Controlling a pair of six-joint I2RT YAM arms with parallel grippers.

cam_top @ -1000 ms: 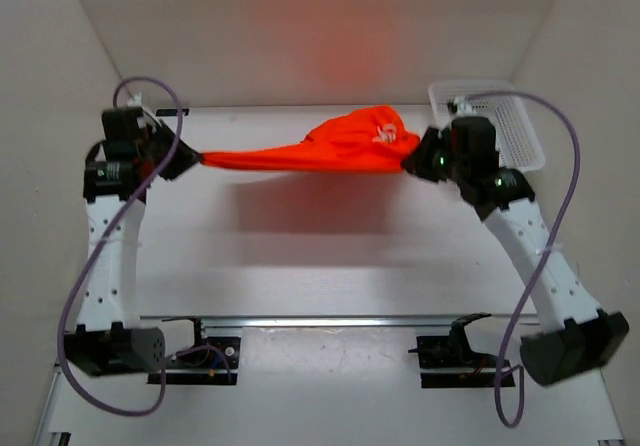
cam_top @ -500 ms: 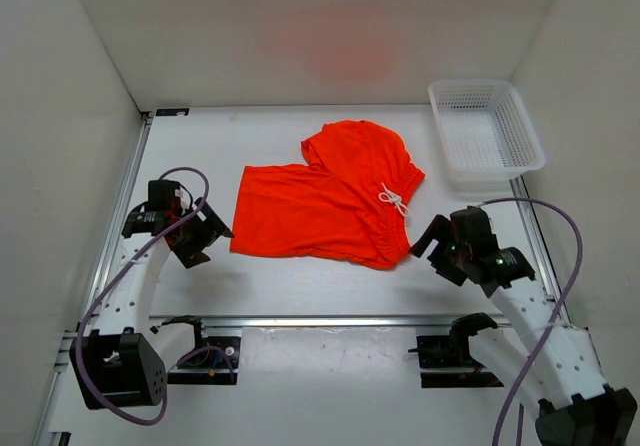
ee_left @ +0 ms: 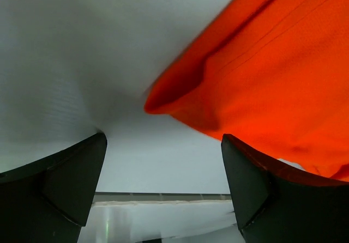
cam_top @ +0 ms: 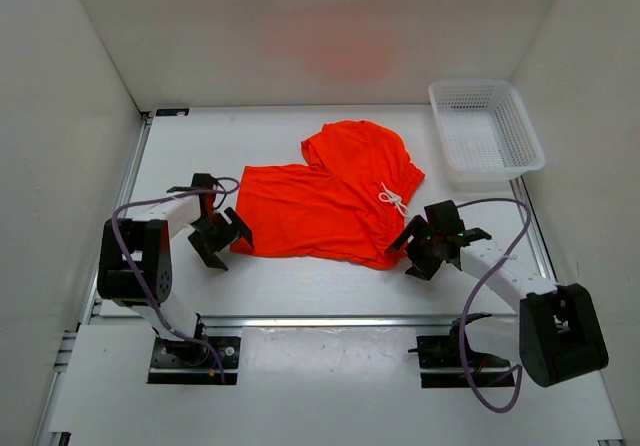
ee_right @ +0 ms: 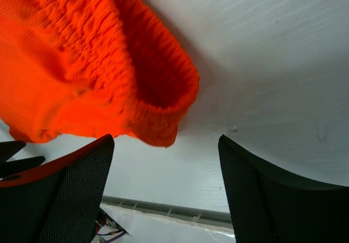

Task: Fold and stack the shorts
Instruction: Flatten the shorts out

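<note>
Shorts point(cam_top: 330, 206) lie loose on the table point(cam_top: 300, 284), mid to right of centre, held by neither arm. One flat panel reaches toward the left arm. A rounded lobe is doubled over on the far side, and how the layers sit beneath it cannot be made out. The white drawstring point(cam_top: 393, 201) shows as a small knot near the right-hand edge; where its ends run is too fine to tell. The left gripper point(cam_top: 226, 244) sits low just beside the near-left corner of the cloth, jaws spread wide with nothing between them. From above, contact with the hem cannot be judged. Left wrist view: both fingers point(ee_left: 60, 188) are cut off by the bottom edge, bare table lies in the gap, and a curled orange corner point(ee_left: 180, 90) lies ahead of them. The fabric also runs behind the top of the right-hand finger, touching or not unclear, and the picture is soft. The right gripper point(cam_top: 412, 252) sits just beside the waistband end, jaws likewise wide and empty. Right wrist view: the gathered elastic waistband point(ee_right: 158, 107) folds over ahead of the fingers point(ee_right: 272, 199), apart from the pads. The rest of the garment runs out of frame up and left. A white mesh basket point(cam_top: 485, 131) stands at the far right corner, well apart from the shorts. Purple cables loop over both arms and hide parts of the links.
</note>
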